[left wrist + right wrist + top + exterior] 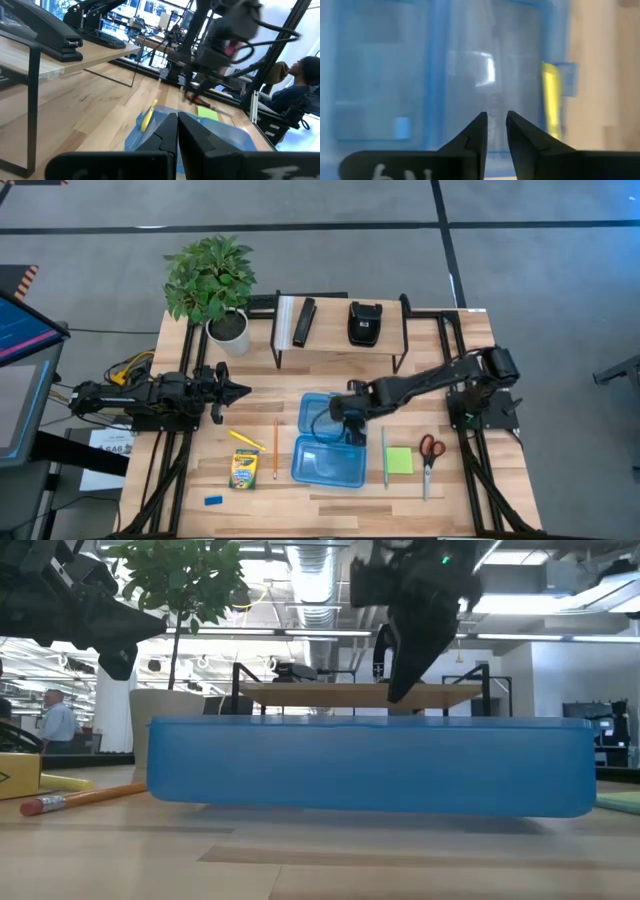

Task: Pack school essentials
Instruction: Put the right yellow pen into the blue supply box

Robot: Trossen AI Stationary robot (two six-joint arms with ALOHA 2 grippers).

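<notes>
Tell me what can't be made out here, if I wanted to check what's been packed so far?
- Inside of the blue case: in the high view the right gripper covers part of it; in the low view its blue wall hides everything inside.
- Right wrist view: blurred, so the yellow strip by the case can't be identified.
- Crayon box label: too small to read from above.
- Left gripper waits near the plant pot.

A potted plant stands beside a shelf bearing a stapler.
</notes>
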